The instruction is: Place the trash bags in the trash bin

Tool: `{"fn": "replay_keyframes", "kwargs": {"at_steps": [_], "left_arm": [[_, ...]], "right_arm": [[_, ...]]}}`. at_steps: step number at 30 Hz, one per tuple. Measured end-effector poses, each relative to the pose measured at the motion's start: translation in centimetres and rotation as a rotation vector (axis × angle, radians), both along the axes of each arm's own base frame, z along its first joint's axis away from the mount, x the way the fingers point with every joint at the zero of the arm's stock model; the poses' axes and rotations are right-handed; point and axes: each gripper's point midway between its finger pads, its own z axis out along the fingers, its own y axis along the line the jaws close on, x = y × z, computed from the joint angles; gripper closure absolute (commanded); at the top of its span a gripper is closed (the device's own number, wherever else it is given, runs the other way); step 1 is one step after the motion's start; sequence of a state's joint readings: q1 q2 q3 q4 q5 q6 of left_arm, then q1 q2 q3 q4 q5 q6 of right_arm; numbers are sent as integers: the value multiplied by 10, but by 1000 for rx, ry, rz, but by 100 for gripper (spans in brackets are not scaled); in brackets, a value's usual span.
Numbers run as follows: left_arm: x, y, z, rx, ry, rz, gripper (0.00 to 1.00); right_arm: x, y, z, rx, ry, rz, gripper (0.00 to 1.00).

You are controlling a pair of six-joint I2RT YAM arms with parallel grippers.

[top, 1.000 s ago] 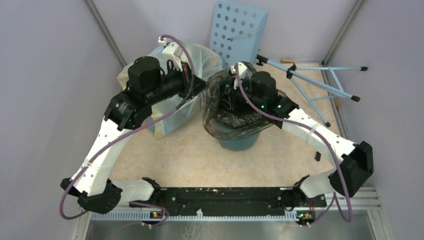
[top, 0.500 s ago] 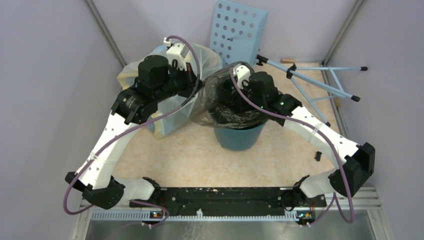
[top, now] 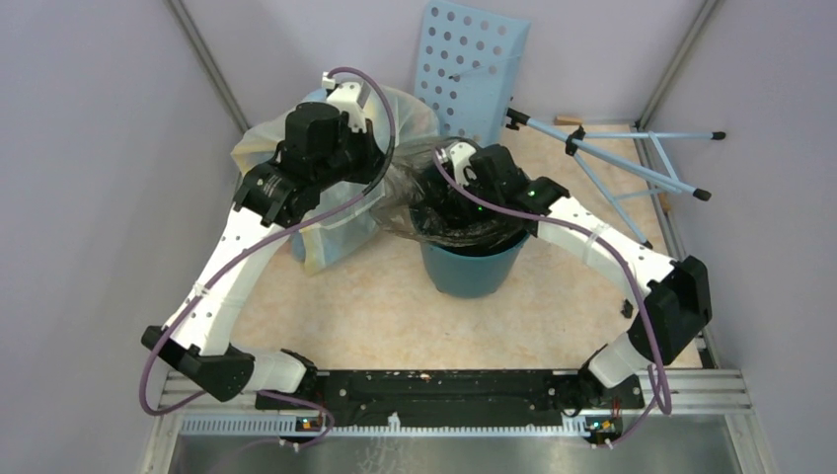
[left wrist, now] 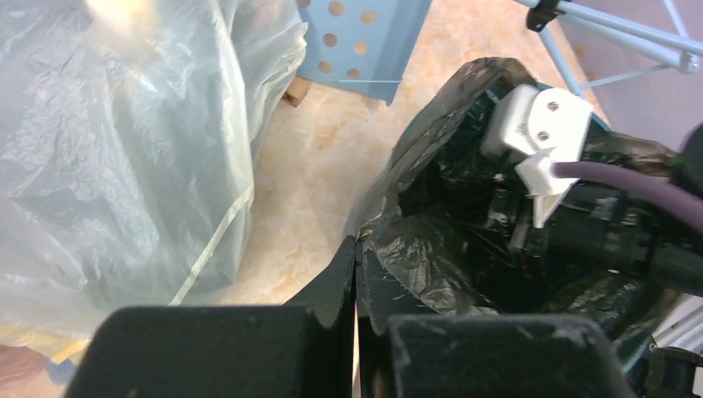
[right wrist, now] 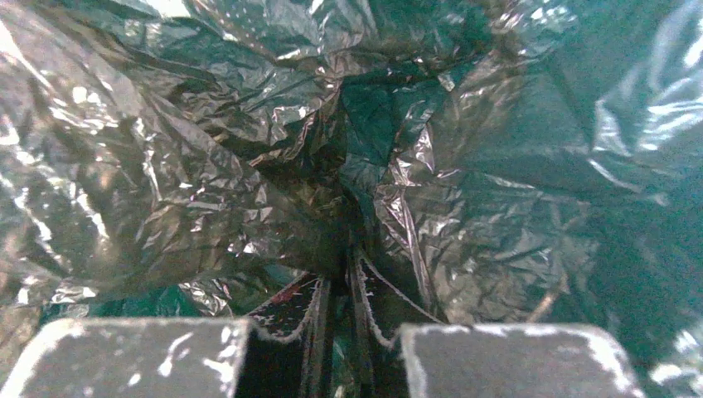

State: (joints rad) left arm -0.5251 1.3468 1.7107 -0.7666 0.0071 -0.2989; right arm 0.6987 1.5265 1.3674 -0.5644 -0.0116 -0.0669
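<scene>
The teal-green trash bin [top: 472,269] stands upright at the table's middle. The dark crinkly trash bag [top: 407,205] fills its mouth and bulges over the left rim. My left gripper [top: 383,160] is shut on the bag's left edge; in the left wrist view the jaws [left wrist: 356,251] meet on the black film [left wrist: 448,249]. My right gripper [top: 446,202] reaches down inside the bag within the bin. In the right wrist view its jaws [right wrist: 340,269] are slightly open around folds of the bag [right wrist: 207,166], with teal showing through the film.
A large pale translucent stuffed bag [top: 331,232] sits left of the bin, under my left arm, and fills the left wrist view's left side [left wrist: 108,149]. A light blue perforated panel [top: 469,59] leans at the back. A pale blue folding stand [top: 632,168] lies at the right.
The bag has sunk deeper into the bin, baring more of the teal wall. My right gripper moved left and down into the bin. My left gripper shifted down, still holding the bag's edge.
</scene>
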Motion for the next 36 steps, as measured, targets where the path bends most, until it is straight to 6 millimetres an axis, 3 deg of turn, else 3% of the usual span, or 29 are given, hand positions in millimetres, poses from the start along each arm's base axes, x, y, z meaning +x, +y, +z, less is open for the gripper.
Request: {"fn": "replay_keyframes", "kwargs": {"at_steps": [3, 8, 13, 16, 20, 24, 36], "left_arm": [[8, 8, -8, 8, 13, 22, 100], [14, 13, -21, 5, 38, 24, 100], [22, 8, -32, -9, 50, -1, 100], [26, 4, -43, -10, 73, -16, 100], [31, 0, -57, -10, 98, -31, 100], [33, -1, -67, -9, 120, -41, 100], [42, 5, -79, 4, 111, -39, 100]], "right_arm": [[1, -3, 11, -12, 1, -12, 75], [-5, -9, 63, 50, -50, -35, 61], [-31, -17, 126, 172, -77, -37, 50], [-56, -19, 144, 224, -55, 24, 47], [-89, -20, 144, 226, -4, 160, 46], [-107, -16, 134, 200, 46, 277, 47], [-131, 2, 99, 101, 161, 416, 49]]}}
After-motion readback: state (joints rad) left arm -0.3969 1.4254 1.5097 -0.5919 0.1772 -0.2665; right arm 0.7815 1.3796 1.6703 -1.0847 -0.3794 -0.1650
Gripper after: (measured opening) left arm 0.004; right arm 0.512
